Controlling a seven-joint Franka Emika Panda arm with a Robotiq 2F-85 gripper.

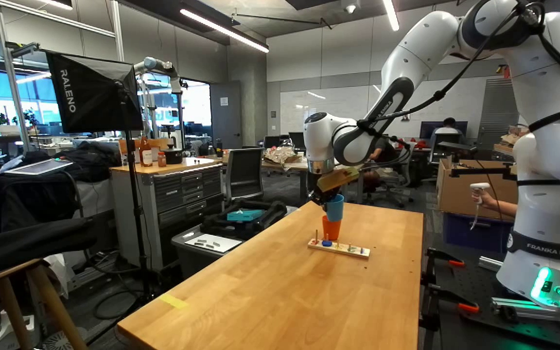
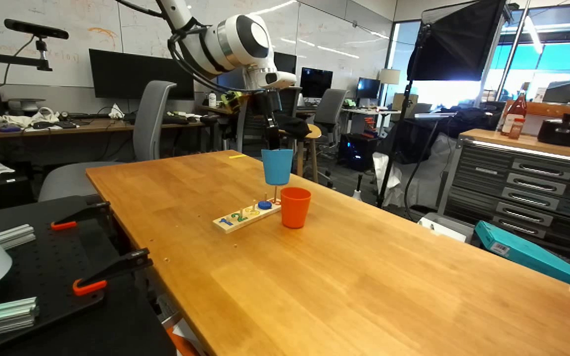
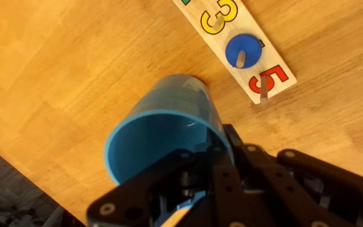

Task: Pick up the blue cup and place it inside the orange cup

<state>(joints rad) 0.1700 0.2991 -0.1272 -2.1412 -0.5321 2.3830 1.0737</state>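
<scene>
The blue cup (image 1: 335,209) (image 2: 277,168) hangs in the air, nearly upright, in both exterior views. My gripper (image 1: 324,200) (image 2: 272,141) is shut on its wall. In the wrist view the gripper (image 3: 223,140) has one finger inside the blue cup (image 3: 175,99) and one outside. The orange cup (image 1: 331,229) (image 2: 295,208) stands upright on the table. In one exterior view the blue cup's base overlaps the orange rim; elsewhere it appears beside and above that rim. The orange cup does not show in the wrist view, hidden or out of view.
A wooden number board (image 1: 341,248) (image 2: 245,217) (image 3: 260,53) with upright pegs and a blue disc (image 2: 264,204) (image 3: 244,50) lies close beside the orange cup on the wooden table (image 1: 280,296). The table's edge shows in the wrist view (image 3: 27,176).
</scene>
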